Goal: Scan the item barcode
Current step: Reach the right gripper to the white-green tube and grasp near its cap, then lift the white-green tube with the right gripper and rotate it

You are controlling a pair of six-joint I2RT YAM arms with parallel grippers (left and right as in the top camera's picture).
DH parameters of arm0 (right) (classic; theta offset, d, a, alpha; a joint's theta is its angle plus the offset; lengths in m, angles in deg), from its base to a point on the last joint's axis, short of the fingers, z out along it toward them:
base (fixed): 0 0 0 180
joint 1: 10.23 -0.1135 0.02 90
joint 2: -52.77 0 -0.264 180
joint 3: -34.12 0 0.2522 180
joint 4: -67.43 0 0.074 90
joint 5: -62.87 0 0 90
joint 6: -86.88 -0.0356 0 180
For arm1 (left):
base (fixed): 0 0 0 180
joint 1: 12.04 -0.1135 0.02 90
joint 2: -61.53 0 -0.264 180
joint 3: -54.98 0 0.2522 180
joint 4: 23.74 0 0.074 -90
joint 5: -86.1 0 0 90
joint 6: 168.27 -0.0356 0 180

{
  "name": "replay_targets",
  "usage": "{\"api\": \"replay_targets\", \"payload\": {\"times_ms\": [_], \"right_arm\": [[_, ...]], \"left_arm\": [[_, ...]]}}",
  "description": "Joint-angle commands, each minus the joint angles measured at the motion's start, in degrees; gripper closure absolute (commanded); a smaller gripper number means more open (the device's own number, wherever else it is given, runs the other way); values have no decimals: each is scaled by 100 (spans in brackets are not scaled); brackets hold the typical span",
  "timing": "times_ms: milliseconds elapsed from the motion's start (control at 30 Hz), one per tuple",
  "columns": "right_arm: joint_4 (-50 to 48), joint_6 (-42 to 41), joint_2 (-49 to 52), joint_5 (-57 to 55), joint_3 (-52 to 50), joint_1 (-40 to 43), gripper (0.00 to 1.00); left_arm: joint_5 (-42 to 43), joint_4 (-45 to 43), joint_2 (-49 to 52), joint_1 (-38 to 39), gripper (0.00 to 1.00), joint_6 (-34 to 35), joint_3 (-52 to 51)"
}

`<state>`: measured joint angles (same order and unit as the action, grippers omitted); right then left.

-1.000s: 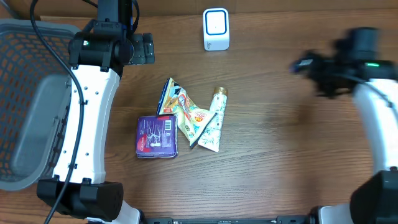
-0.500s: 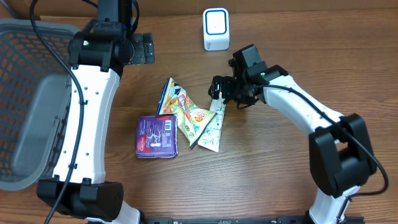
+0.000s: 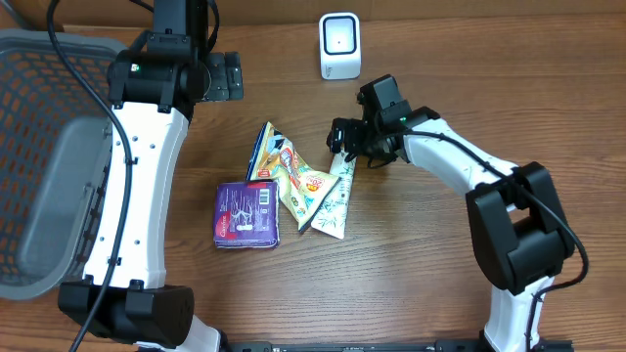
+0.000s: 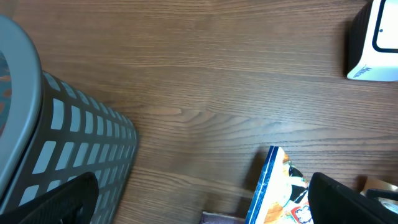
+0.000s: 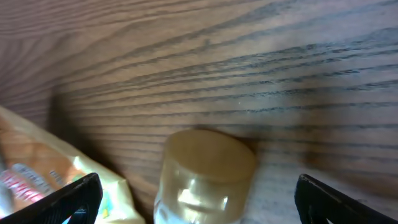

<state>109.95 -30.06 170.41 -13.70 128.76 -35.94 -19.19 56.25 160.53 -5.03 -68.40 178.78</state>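
At centre frame, tube (image 3: 335,196): lies flat on the table (image 3: 440,284), gold cap (image 5: 208,167) toward the top edge, lower end touching the snack packet (image 3: 291,176).
Right gripper (image 3: 344,139): low over the cap end, jaws wide apart and holding nothing. In the wrist view one finger shows at each lower corner, with the cap between them.
Left gripper (image 3: 223,76): upper left of the overhead frame, jaws spread and empty, near the basket (image 3: 29,59), well apart from the items.
Scanner (image 3: 339,45): upright at top centre, beyond the cap.
Purple box (image 3: 246,213): just left of the packet, a barcode on its upper face.
Step in hand: by my reading, the approach to pick up the tube.
Doing it well: the cap looks round and hard, so it could squirt out of a pinch. Settling the fingers a little further down, on the neck or flat body, should hold better. Close gently, as the body looks soft. Keep the packet's edge out of the jaws and lift straight up.
Barcode: not visible on the tube's upper face, so it may need turning toward the scanner.
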Motion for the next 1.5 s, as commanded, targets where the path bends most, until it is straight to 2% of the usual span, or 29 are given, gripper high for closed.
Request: {"api": "replay_targets", "payload": {"times_ms": [0, 267, 500, 733, 1000, 1100, 1267, 1467], "right_arm": [[-70, 11, 170, -223, 52, -188, 0], [-186, 9, 229, -798, 52, -363, 18], [-278, -9, 229, -1244, 52, -348, 28], [-459, -11, 229, -1388, 52, -348, 55], [-789, -7, 227, -1397, 59, -348, 73], [-789, -4, 227, -1397, 59, -348, 78], [-796, 24, 188, -1375, 63, -348, 81], [-649, 291, -450, -1335, 63, -348, 84]], "left_arm": [[-76, -4, -50, -26, 0, -107, 107], [-76, -4, -50, -26, 0, -107, 107], [-76, -2, -50, -26, 0, -107, 107], [-76, -2, -50, -26, 0, -107, 107], [-76, -4, -50, -26, 0, -107, 107], [-76, -4, -50, -26, 0, -107, 107], [-76, -2, -50, -26, 0, -107, 107], [-76, -4, -50, -26, 0, -107, 107]]}}
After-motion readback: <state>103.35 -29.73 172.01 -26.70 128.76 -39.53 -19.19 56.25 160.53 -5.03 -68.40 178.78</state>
